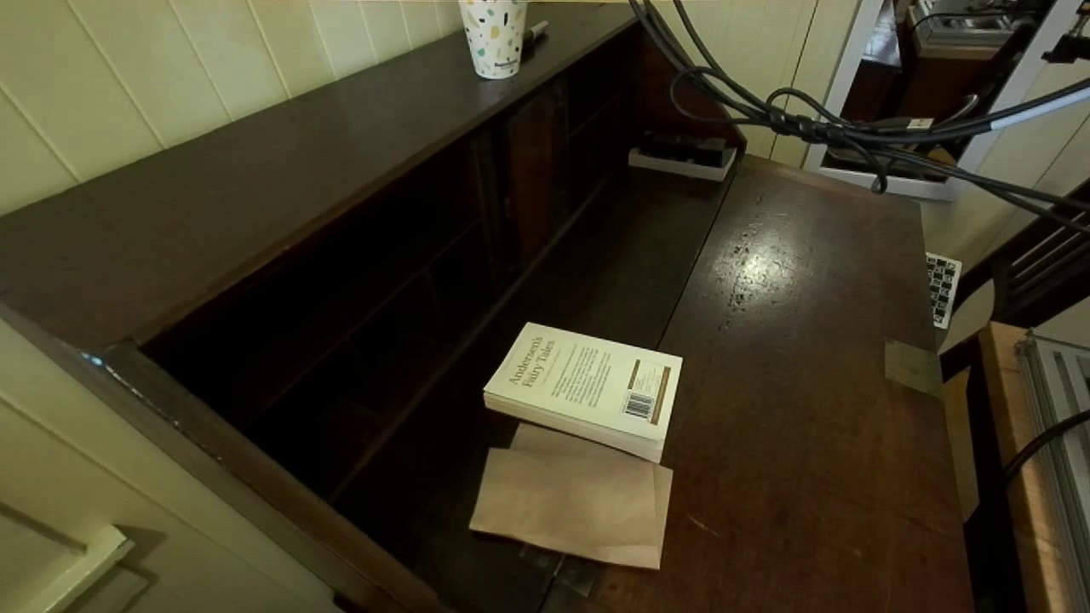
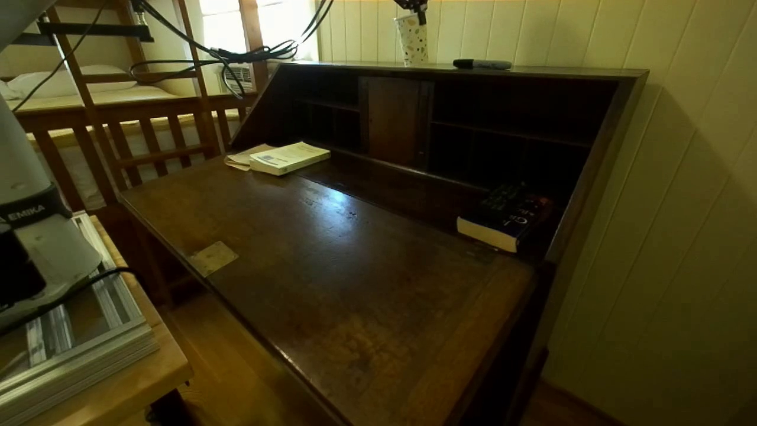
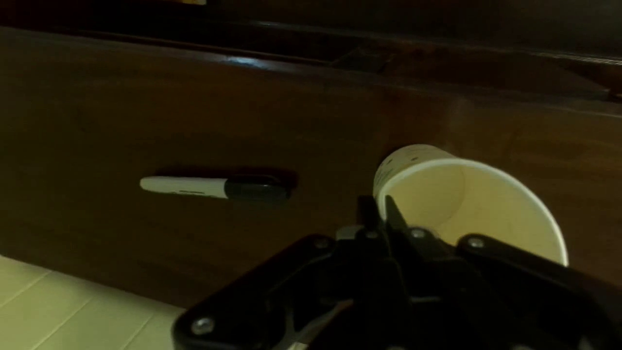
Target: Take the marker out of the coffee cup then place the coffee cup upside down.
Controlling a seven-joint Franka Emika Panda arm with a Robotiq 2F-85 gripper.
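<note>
Your tool (image 3: 380, 206) clenches coffee cup (image 3: 471, 204) by its wall: one jaw inside rim, one outside. Cup is mouth-up at upper ledge (image 1: 281, 162) of counter (image 2: 331, 284); whether base touches ledge, you cannot tell. On same ledge lies marker (image 3: 214, 188), flat, outside cup and apart from it, dark end toward cup. Lower on counter, in both exterior views: pale book (image 1: 588, 387), back cover up, brown paper (image 1: 570, 511) just beside it; dark book (image 2: 502, 216), well apart from both, near opposite end.
</note>
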